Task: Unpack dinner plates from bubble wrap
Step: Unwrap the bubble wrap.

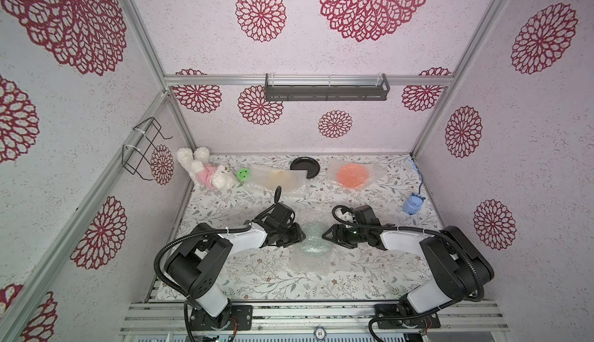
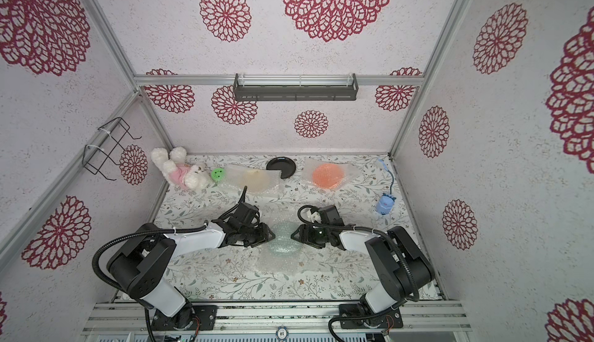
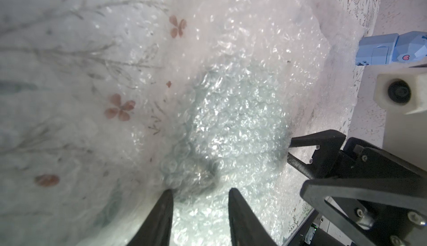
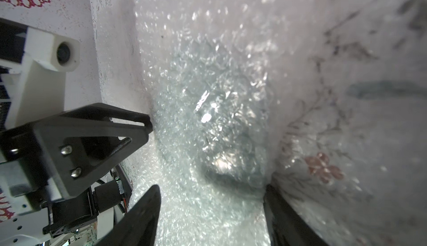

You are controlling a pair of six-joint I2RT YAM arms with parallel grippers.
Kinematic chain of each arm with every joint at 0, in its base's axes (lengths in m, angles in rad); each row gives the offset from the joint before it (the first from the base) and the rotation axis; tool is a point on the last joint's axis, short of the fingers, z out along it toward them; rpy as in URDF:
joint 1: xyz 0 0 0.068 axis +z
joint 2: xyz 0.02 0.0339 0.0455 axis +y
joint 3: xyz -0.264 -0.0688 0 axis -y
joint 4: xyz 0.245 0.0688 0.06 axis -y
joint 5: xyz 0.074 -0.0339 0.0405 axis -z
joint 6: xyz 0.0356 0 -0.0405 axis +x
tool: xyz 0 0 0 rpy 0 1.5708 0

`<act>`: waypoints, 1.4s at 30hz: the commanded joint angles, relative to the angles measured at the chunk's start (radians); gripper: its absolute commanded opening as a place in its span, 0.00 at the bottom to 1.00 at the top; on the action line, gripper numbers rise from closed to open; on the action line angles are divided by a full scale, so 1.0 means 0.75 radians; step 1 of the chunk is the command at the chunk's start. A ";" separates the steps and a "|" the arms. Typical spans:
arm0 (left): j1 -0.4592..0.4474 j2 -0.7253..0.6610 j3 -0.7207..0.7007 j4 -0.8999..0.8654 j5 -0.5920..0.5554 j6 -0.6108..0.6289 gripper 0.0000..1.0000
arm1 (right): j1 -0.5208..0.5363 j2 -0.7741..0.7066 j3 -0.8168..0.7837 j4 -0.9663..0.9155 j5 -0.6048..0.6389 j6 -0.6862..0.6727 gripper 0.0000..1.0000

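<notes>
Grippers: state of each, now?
Left gripper: jaws partly apart over the bubble wrap; grip cannot be told.
Right gripper: open, holding nothing.

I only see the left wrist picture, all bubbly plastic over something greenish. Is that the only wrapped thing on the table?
Observer: No. In both top views an orange plate lies wrapped at the back.
Operator: Anything already unwrapped?
Observer: A black plate lies mostly bare, left of the orange one.
Operator: Is the claw facing me gripping anything?
Observer: Its own wrist view shows the right gripper open over the bubble wrap.
</notes>
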 commanded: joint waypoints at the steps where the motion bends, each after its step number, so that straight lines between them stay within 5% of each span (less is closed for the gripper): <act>1: 0.004 0.065 -0.037 -0.037 -0.048 0.010 0.42 | 0.005 0.028 -0.005 0.050 -0.034 0.018 0.72; 17: 0.010 0.131 -0.057 0.015 -0.017 0.012 0.41 | 0.031 -0.145 0.061 -0.034 -0.116 -0.035 0.68; 34: 0.014 0.119 -0.060 0.046 0.027 0.014 0.41 | 0.104 -0.111 0.036 0.433 -0.141 0.093 0.37; 38: 0.039 0.085 -0.072 0.037 0.043 0.007 0.41 | 0.103 -0.122 0.044 0.421 -0.123 0.100 0.22; 42: 0.131 -0.048 -0.152 0.194 0.217 -0.083 0.45 | 0.106 -0.117 0.076 0.392 -0.121 0.104 0.07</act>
